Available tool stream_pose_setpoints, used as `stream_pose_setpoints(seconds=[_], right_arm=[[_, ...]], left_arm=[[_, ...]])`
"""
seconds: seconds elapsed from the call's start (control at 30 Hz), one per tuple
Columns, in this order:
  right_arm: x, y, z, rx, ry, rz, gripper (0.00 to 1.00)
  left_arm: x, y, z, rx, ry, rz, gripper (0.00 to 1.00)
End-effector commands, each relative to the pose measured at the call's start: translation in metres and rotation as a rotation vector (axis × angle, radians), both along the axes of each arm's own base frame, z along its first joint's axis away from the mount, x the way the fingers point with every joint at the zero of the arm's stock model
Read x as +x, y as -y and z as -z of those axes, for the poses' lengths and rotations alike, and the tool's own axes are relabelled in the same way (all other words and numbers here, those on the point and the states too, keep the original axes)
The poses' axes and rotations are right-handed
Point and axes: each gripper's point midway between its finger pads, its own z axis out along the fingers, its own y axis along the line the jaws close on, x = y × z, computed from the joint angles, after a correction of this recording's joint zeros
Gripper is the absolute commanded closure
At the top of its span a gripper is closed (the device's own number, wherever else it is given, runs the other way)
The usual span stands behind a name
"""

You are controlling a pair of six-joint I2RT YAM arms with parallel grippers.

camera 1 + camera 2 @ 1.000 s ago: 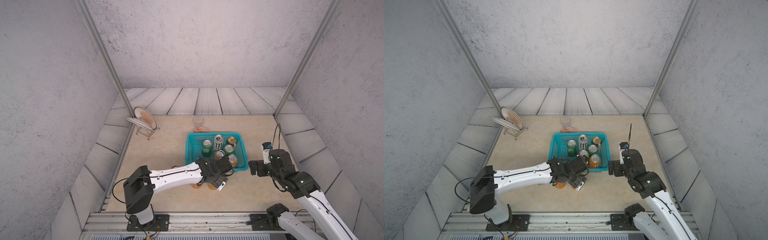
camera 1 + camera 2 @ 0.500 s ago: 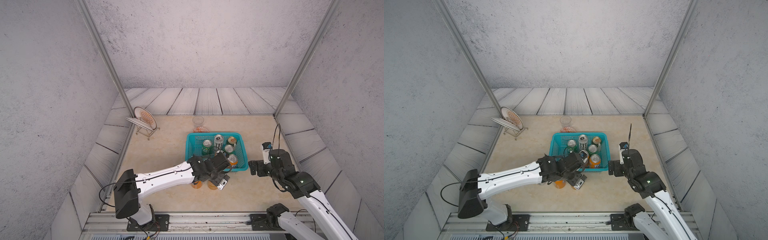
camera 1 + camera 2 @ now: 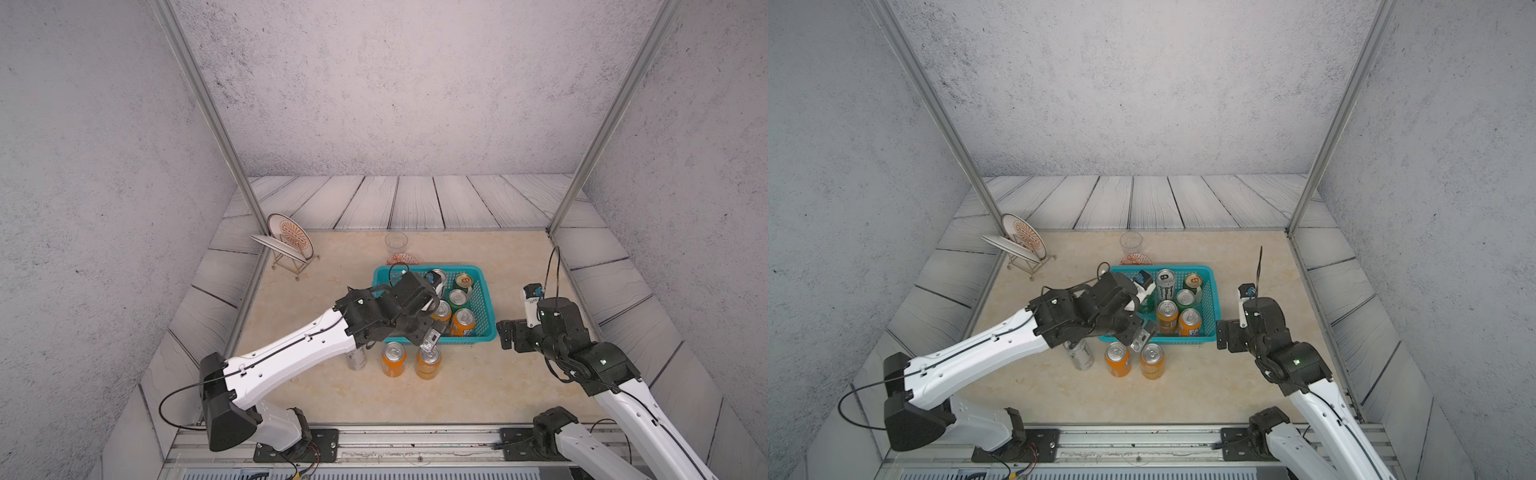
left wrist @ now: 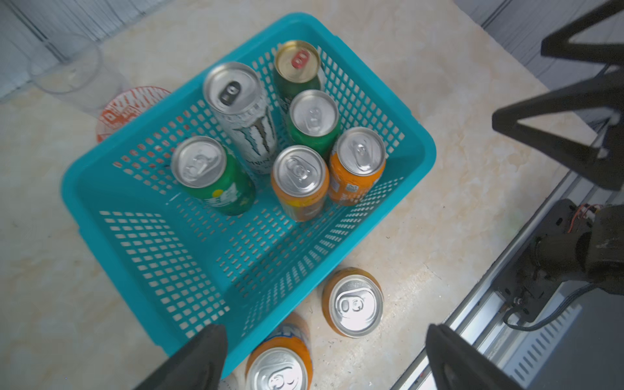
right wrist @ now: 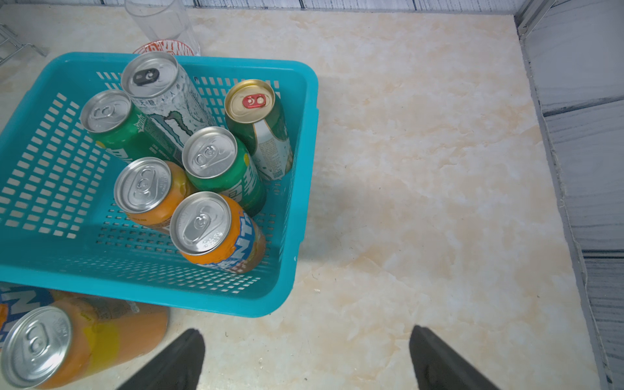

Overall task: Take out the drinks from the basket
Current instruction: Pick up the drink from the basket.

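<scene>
The teal basket (image 3: 478, 271) (image 4: 101, 202) (image 5: 304, 101) holds several upright drinks: a tall silver-white can (image 4: 243, 114), a gold-topped green can (image 4: 297, 64), two more green cans (image 4: 212, 175) (image 4: 314, 118) and two orange cans (image 4: 299, 182) (image 4: 359, 162). On the table just in front of it stand two orange cans (image 3: 393, 358) (image 3: 428, 361) and a silver-white can (image 3: 356, 358). My left gripper (image 4: 324, 358) hangs open and empty above the basket's front edge. My right gripper (image 5: 305, 344) is open and empty over bare table, to the right of the basket.
A clear glass cup (image 3: 395, 243) and an orange-patterned bowl (image 3: 402, 259) stand just behind the basket. A wire rack with plates (image 3: 286, 241) is at the back left. Grey walls and metal posts close in the table on three sides.
My left gripper opened fully, came off the orange can in front of the basket and swung up and back over the basket. The right arm has not moved.
</scene>
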Motion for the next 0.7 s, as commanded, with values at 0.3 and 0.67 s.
stream_pose_setpoints(seconds=[0.3, 0.67], right_arm=[[0.002, -0.001, -0.014, 0.005, 0.026, -0.007, 0.01], [0.000, 0.001, -0.013, 0.003, 0.022, -0.004, 0.01]], left_arm=[[0.045, -0.102, -0.030, 0.037, 0.052, -0.171, 0.01], [0.086, -0.169, -0.033, 0.049, 0.091, -0.339, 0.01]])
